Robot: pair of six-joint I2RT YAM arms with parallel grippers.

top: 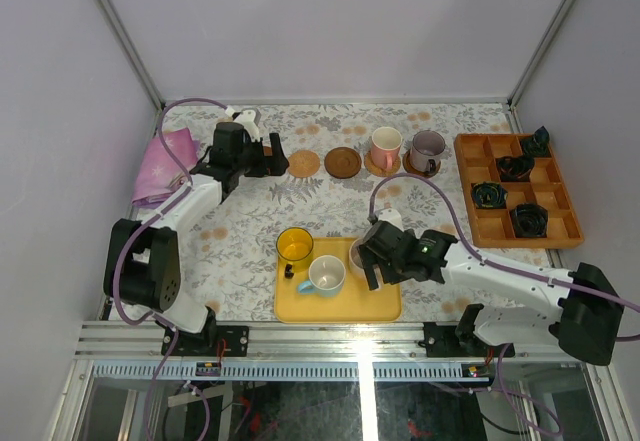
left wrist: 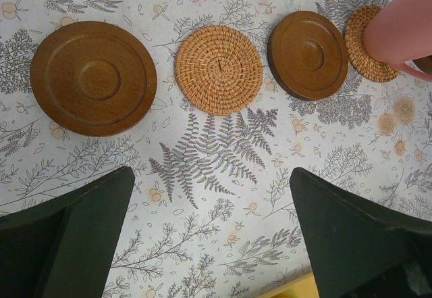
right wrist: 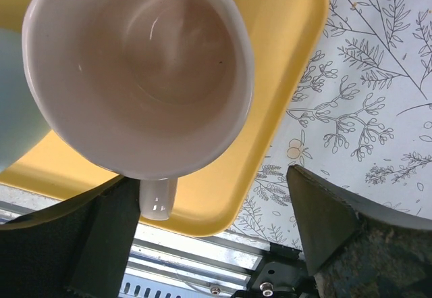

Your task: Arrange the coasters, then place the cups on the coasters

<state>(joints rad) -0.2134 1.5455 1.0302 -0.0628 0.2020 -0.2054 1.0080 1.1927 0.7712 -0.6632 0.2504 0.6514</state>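
Tray [top: 372,303]: right tool [right wrist: 209,176] over its right end, jaws wide, nothing held. Pale cup [right wrist: 138,61] upright on that end, just ahead of the tool, off-centre of the gap, handle [right wrist: 156,200] pointing back at it. Right arm nearer. Left tool [left wrist: 212,176] wide over coasters [left wrist: 219,69] beyond the tray.

A: Top view light?
B: Bright, even, diffuse. Soft, short shadows on the floral-print tabletop [top: 250,231]. White glare streak [top: 366,401] below its near edge.
A: Wrists?
B: Left: round tan woven coaster [left wrist: 219,69] sharp; dark fingers [left wrist: 74,237] of the left gripper [left wrist: 211,173] blurred and underexposed. Right: pale ceramic cup [right wrist: 138,68] soft, small glint inside.
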